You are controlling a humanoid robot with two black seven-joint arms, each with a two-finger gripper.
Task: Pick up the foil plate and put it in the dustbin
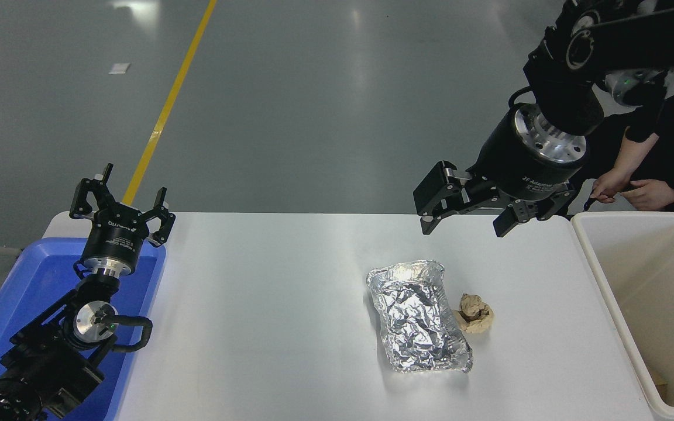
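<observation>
The shiny, wrinkly foil plate point(419, 316) lies flat on the white table point(267, 327), right of centre. The cream-white dustbin point(641, 304) stands at the table's right edge. My right gripper point(463, 224) is open and empty, hanging above the table's far side, beyond and slightly right of the foil plate, clear of it. My left gripper point(121, 204) is open and parked at the lower left over the blue tray.
A small tan paper wad point(474, 314) lies just right of the foil plate, almost touching it. A bright blue shallow tray point(38, 292) sits at the table's left end. A person's hands point(629, 190) are behind the dustbin at the far right.
</observation>
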